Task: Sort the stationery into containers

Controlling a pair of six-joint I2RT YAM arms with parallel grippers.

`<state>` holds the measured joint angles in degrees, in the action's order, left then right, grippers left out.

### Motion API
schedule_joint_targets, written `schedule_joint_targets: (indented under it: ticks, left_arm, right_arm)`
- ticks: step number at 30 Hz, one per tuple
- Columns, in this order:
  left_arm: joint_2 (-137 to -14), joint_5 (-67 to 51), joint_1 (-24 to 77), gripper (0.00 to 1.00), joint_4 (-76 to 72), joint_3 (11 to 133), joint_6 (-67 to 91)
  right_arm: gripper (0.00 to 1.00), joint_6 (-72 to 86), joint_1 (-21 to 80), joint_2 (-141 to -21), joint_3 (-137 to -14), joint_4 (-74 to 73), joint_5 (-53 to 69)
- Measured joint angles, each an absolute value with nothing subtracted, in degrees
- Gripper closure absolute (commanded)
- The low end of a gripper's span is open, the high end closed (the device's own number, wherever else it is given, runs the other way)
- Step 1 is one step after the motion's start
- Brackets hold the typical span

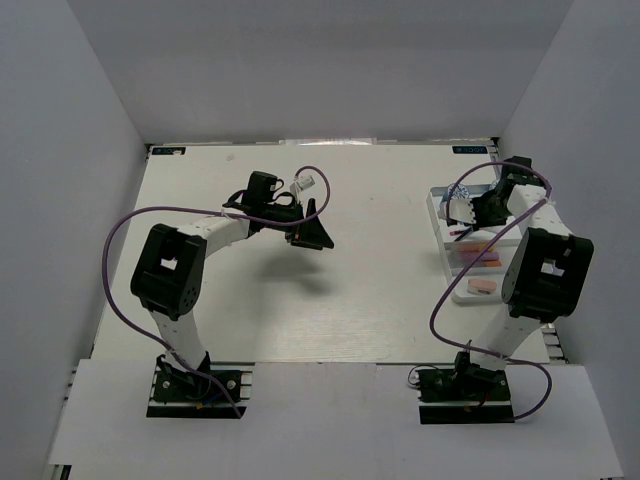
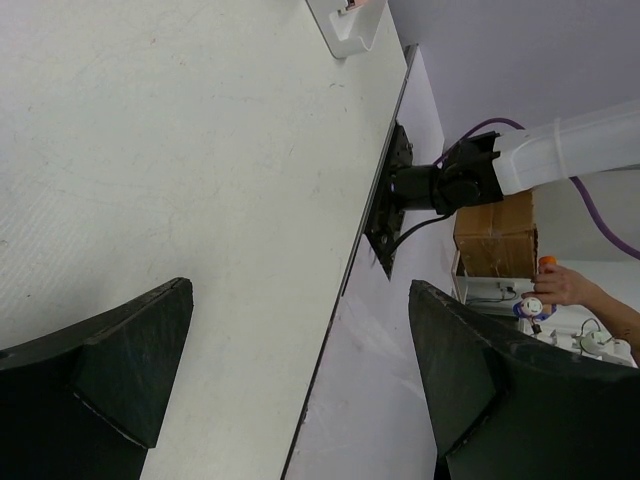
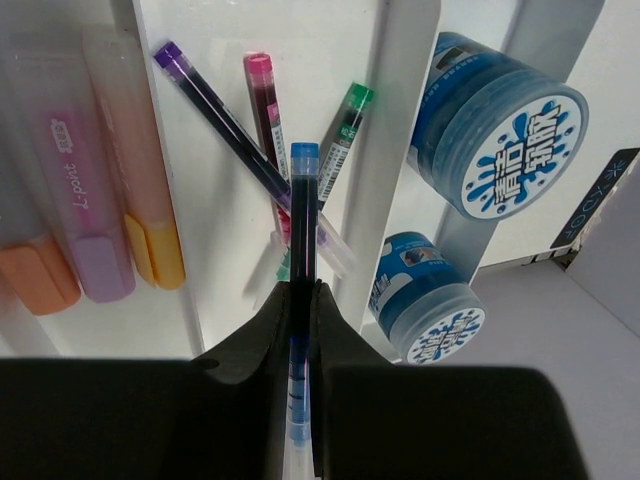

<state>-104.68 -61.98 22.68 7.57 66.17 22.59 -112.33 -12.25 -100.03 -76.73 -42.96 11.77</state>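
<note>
Count: 1 white rectangular plastic tray [image 1: 440,235] w/ long compartments, 4 thin pens, 3 stubby highlighters, 2 round blue tubs, 1 small pink-white eraser-like piece [image 1: 483,287]. The right hand [image 3: 304,290] is clamped tight on the thin blue-capped pen [image 3: 303,195], held lengthwise over the tray's pen compartment; can't tell if it touches the pens below. Lying crossed in that compartment: thin purple-capped pen [image 3: 210,100], thin pink-capped pen [image 3: 264,100], thin green-capped pen [image 3: 345,120]. In the next compartment, side by side: pink-purple highlighter [image 3: 75,170], yellow-orange highlighter [image 3: 140,180], orange highlighter [image 3: 35,275]. Past the white divider wall [image 3: 400,130] on the pens' other side sit the first round blue tub w/ white splash label [image 3: 505,125] and the second round blue tub [image 3: 430,305]. The eraser-like piece lies at the tray's near end. The tray sits close to the right edge of the white tabletop [image 1: 370,300], toward the far corner, w/ the right arm [image 1: 545,270] reaching over it. The left hand [image 2: 300,300] is spread wide, nothing btw its black fingers [image 2: 110,370], hanging above the tabletop left of centre, well apart from the tray. A broad stretch of tabletop lies btw left hand & tray. Pale enclosure walls [image 1: 90,120] stand along the left, right & far edges.
</note>
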Motion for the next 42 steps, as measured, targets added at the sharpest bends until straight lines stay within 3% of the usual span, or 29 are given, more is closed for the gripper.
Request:
schedule_joint_targets:
  ticks: [7,13,21,33,39,40,42]
  left_arm:
    - [-104.7,-61.9,22.7,0.02,7.7,66.2,22.3]
    - [-104.8,-61.9,22.7,0.02,7.7,66.2,22.2]
    - [-105.6,-60.8,22.7,0.02,8.1,66.5,21.9]
    - [-104.1,-52.8,20.9,0.02,14.0,68.2,19.2]
    - [-97.5,-36.8,17.5,0.02,21.8,68.9,16.0]
    - [-95.9,-34.9,17.1,0.02,22.9,68.9,15.2]
    - [-92.6,-30.5,16.0,0.02,25.5,69.0,13.2]
  right_arm:
    - [1.0,-112.7,-12.2,-101.2,-76.7,-41.8,12.1]
    - [0.89,-112.7,-11.8,-101.5,-75.4,-40.1,12.0]
    - [0.56,-112.3,-11.0,-102.1,-74.8,-38.9,11.7]
    - [0.57,-108.1,-10.8,-101.7,-78.6,-42.8,15.1]
    - [0.53,-91.5,-10.9,-95.0,-92.1,-46.9,24.9]
    - [0.47,-87.2,-10.9,-91.9,-92.2,-46.9,26.6]
    - [0.43,-77.6,-10.9,-85.2,-91.1,-46.4,29.4]
